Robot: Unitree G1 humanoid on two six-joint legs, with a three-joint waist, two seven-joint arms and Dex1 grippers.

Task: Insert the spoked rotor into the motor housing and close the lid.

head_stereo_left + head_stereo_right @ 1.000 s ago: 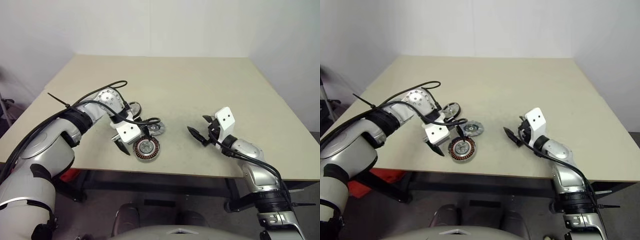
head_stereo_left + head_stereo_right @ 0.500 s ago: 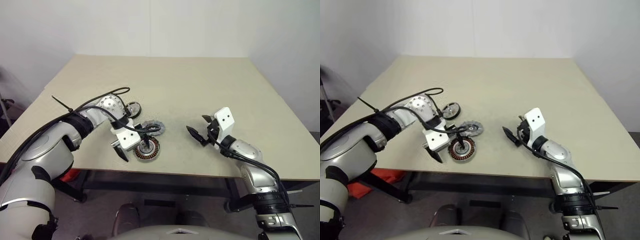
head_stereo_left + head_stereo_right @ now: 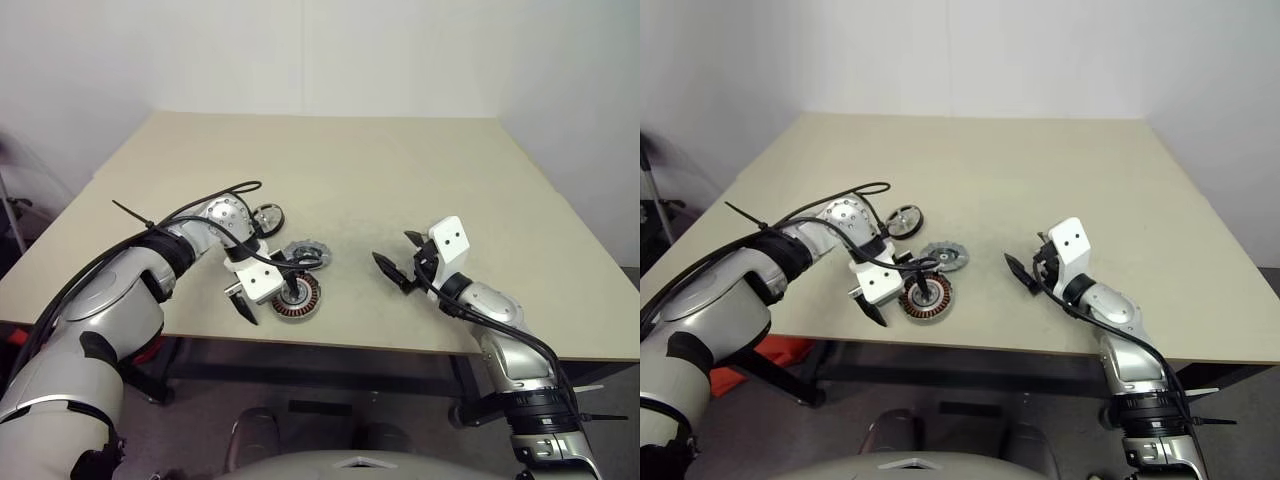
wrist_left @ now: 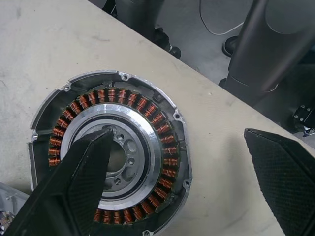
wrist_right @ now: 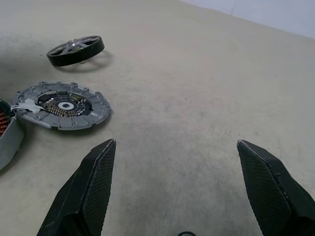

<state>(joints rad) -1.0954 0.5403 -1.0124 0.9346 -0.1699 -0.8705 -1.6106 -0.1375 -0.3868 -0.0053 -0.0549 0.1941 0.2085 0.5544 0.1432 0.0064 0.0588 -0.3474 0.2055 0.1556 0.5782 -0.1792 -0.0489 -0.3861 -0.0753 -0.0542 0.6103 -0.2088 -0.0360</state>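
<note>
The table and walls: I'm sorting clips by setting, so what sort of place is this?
Probably a lab or test room, not a home: a bare tan table against plain white walls, holding only motor parts, namely the motor housing, the lid and the spoked rotor.

Motor housing [image 4: 110, 157]: grey rim, copper-orange winding ring, silver hub. Lid [image 5: 61, 104]: grey, notched edge, white centre spot, dark inner band. Spoked rotor [image 5: 76, 49]: black rim, silver spokes. Desk [image 3: 400, 170]: plain beige. Claw fingers [image 5: 91, 189]: black, fine cross-hatch texture. Claw mounts: white.
</note>
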